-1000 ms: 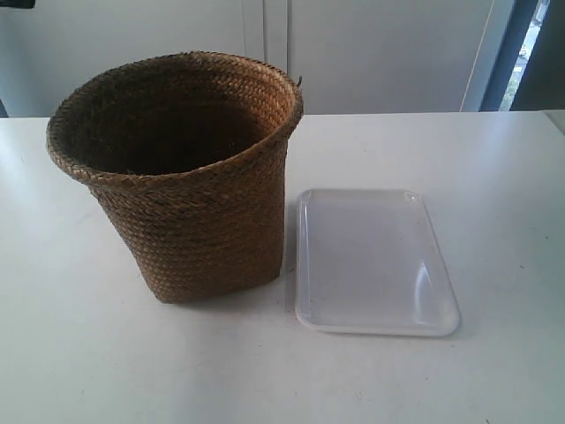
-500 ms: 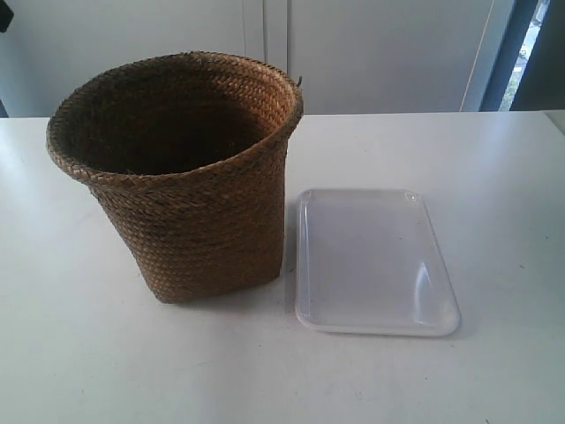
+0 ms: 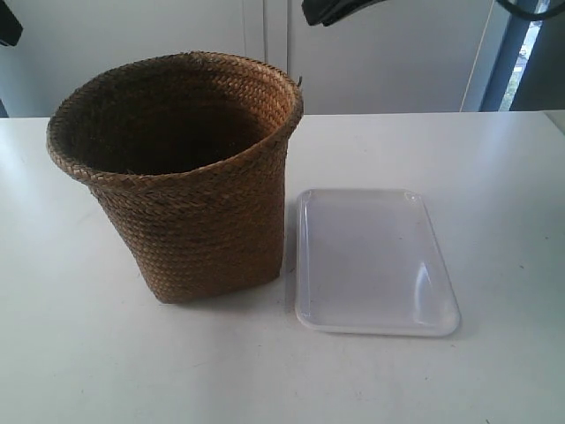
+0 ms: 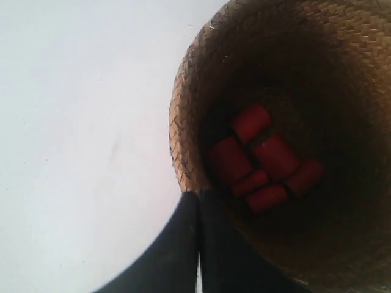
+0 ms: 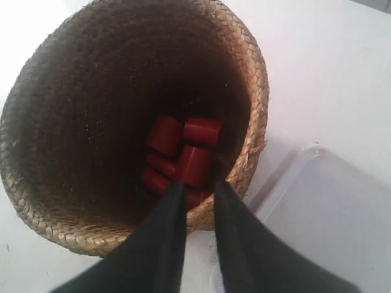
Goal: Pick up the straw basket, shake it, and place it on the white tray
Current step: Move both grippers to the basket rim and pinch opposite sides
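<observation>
The straw basket (image 3: 190, 177) stands upright on the white table, just left of the white tray (image 3: 375, 261), which lies flat with nothing on it. Both wrist views look down into the basket (image 4: 293, 91) (image 5: 122, 122). My left gripper (image 4: 198, 194) hangs above the basket's rim with its fingers pressed together and nothing between them. My right gripper (image 5: 198, 184) hovers over the rim on the tray's (image 5: 324, 213) side, its fingers a narrow gap apart, holding nothing. In the exterior view only dark arm parts show, at the top edge (image 3: 340, 11) and the top left corner (image 3: 9, 22).
Several red cylinders (image 5: 183, 152) (image 4: 263, 159) lie on the basket's floor. Bare white table (image 3: 88, 353) spreads in front of and around the basket and tray. A pale wall and a door frame (image 3: 494, 53) rise behind the table.
A dark arm part has come into the exterior view at the top centre. The dark part at the top left corner has dropped a little lower. Basket and tray have not moved.
</observation>
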### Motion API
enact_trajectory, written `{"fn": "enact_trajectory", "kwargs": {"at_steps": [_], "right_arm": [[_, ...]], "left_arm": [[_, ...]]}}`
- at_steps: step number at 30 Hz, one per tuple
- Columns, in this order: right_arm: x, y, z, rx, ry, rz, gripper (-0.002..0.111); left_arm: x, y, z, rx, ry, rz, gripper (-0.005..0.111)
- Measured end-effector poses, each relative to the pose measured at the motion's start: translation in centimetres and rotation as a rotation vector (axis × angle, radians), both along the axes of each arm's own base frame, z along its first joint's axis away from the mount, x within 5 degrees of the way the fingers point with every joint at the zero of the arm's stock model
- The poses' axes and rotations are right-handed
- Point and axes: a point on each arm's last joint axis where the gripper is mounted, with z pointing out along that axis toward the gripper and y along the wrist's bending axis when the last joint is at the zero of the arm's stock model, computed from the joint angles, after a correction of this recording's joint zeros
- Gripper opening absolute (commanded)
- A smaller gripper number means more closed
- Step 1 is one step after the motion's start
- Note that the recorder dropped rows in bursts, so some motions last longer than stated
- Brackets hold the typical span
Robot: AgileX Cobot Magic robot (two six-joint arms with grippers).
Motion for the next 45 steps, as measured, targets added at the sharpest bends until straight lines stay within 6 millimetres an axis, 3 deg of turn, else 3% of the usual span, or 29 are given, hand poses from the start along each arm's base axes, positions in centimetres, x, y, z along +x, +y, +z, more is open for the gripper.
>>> {"fn": "enact_trajectory", "kwargs": {"at_steps": [4, 7, 10, 15, 17, 45], "right_arm": [[0.3, 0.1, -0.5, 0.003, 0.004, -0.008, 0.052], [0.9, 0.1, -0.9, 0.024, 0.009, -0.039, 0.062], [1.5, 0.3, -1.5, 0.03, 0.023, -0.052, 0.064], [2.3, 0.5, -2.7, 0.028, 0.059, -0.055, 0.064], [2.5, 0.6, -2.9, 0.038, 0.07, -0.051, 0.064], [7.6, 2.4, -10.6, 0.1, 0.223, -0.082, 0.063]], "left_arm": [[0.6, 0.0, -0.6, -0.011, 0.025, 0.016, 0.0], [1.3, 0.0, -1.8, -0.021, 0.068, 0.029, 0.009], [1.9, 0.2, -2.7, -0.015, 0.102, 0.056, 0.025], [2.1, 0.4, -2.9, -0.017, 0.11, 0.083, 0.062], [2.1, 0.3, -2.9, -0.03, 0.11, 0.082, 0.071], [7.6, -0.6, -9.4, -0.17, 0.273, 0.094, 0.073]]}}
